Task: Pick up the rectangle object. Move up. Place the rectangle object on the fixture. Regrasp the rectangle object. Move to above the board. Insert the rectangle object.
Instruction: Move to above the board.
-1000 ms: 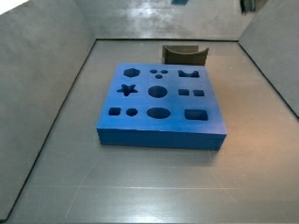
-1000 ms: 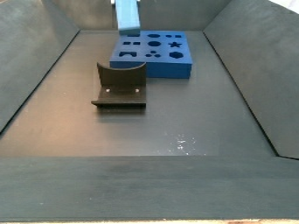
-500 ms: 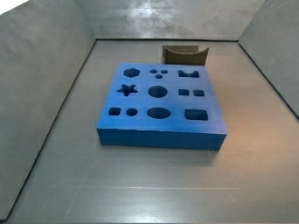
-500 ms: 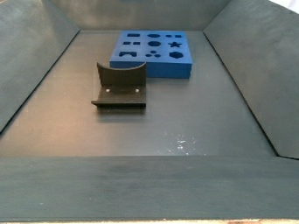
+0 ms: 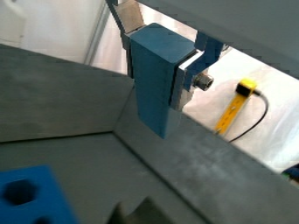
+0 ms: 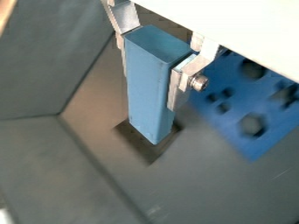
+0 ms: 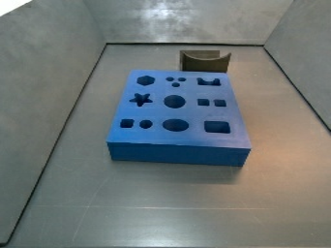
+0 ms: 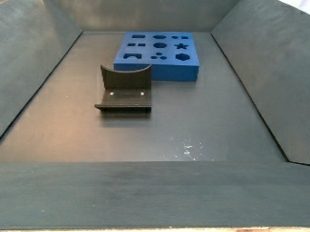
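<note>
Gripper point(image 6: 149, 54) clamps rectangle object point(image 6: 149, 83) near top, high above floor; block looks rigid, smooth, probably light.

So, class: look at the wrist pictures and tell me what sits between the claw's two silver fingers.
The rectangle object, a light blue block, is clamped between the fingers of the claw, above the fixture; both wrist views show it.
</note>
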Motion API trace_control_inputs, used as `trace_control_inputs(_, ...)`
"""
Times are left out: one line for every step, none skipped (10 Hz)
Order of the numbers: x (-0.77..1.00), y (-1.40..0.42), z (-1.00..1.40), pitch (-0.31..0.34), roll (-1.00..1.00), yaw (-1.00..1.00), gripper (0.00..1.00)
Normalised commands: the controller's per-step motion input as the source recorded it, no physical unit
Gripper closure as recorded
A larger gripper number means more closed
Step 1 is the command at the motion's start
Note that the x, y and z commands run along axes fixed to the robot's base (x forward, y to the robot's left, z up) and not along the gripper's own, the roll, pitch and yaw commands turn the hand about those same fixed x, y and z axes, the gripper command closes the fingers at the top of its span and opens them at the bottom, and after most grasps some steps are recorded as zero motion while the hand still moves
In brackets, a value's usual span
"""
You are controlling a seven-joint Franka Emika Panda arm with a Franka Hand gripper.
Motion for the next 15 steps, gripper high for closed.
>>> trace_control_inputs(-0.43, -1.0, -0.41, -0.09, -1.0, -0.08, 1.0)
trace_control_inputs(-0.44, -1.0, -0.41, -0.092, -1.0, -0.08, 1.0)
trace_control_inputs(-0.46, -1.0, -0.41, -0.092, -1.0, -0.08, 1.0)
trace_control_inputs(-0.47, -1.0, -0.4, -0.091, -1.0, -0.08, 1.0)
trace_control_inputs(-0.33, -0.63, -0.26, -0.093, -1.0, -0.07, 1.0)
trace_control_inputs(-0.21, -0.37, -0.14, -0.09, -1.0, -0.07, 1.0)
trace_control_inputs(-0.14, -0.15, -0.06, -0.089, -1.0, -0.07, 1.0)
trace_control_inputs(-0.12, -0.07, -0.03, -0.094, -1.0, -0.07, 1.0)
trace_control_inputs(-0.1, -0.02, -0.01, -0.098, -1.0, -0.07, 1.0)
trace_control_inputs(-0.07, 0.01, -0.01, -0.098, -1.0, -0.06, 1.0)
trace_control_inputs(-0.06, 0.02, 0.0, -0.097, -1.0, -0.06, 1.0)
trace_control_inputs(-0.05, 0.02, 0.0, -0.097, -1.0, -0.06, 1.0)
trace_control_inputs(-0.05, 0.03, 0.01, -0.099, -1.0, -0.06, 1.0)
trace_control_inputs(-0.05, 0.04, 0.01, -0.107, -1.0, -0.05, 1.0)
trace_control_inputs(-0.05, 0.04, 0.01, -0.115, -1.0, -0.04, 1.0)
